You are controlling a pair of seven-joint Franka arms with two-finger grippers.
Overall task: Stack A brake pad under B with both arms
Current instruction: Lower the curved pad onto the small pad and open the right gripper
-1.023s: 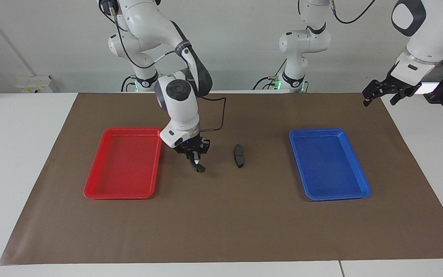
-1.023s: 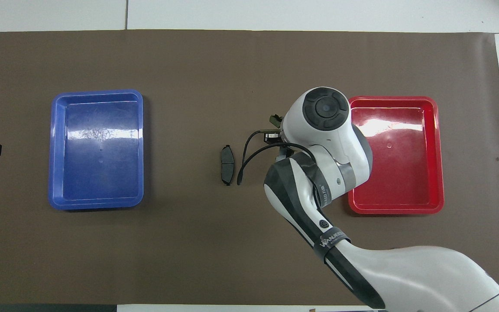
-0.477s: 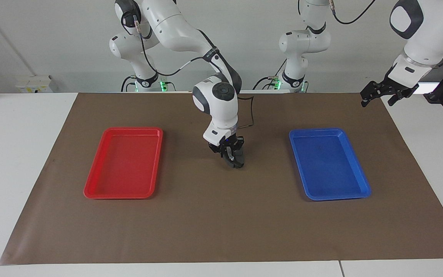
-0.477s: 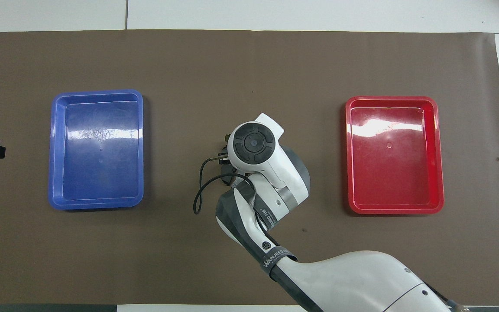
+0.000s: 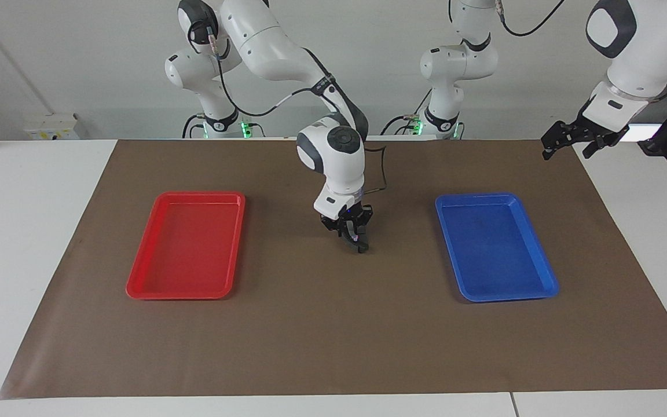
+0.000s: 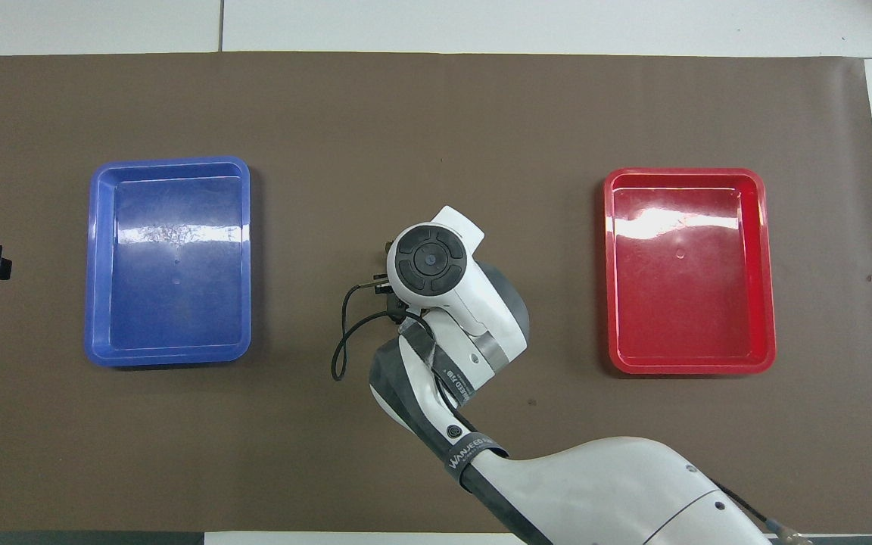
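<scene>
My right gripper [image 5: 358, 241] is low over the middle of the brown mat [image 5: 333, 336], between the two trays. It is shut on a dark pad, B [image 5: 362, 247], of which only a short end shows below the fingers. The A brake pad lay at this spot and is hidden by the gripper and B. In the overhead view the right arm's wrist [image 6: 430, 261] covers both pads. My left gripper [image 5: 568, 143] is open and empty, held high over the mat's corner at the left arm's end, and waits there.
A red tray [image 5: 142, 288] lies on the mat toward the right arm's end. A blue tray [image 5: 546, 286] lies toward the left arm's end. Both trays hold nothing. A black cable [image 6: 341, 341] loops from the right wrist.
The right gripper carried its dark pad from beside the red tray to over the pad at the mat's middle, then lowered slightly. The left arm barely moved.
</scene>
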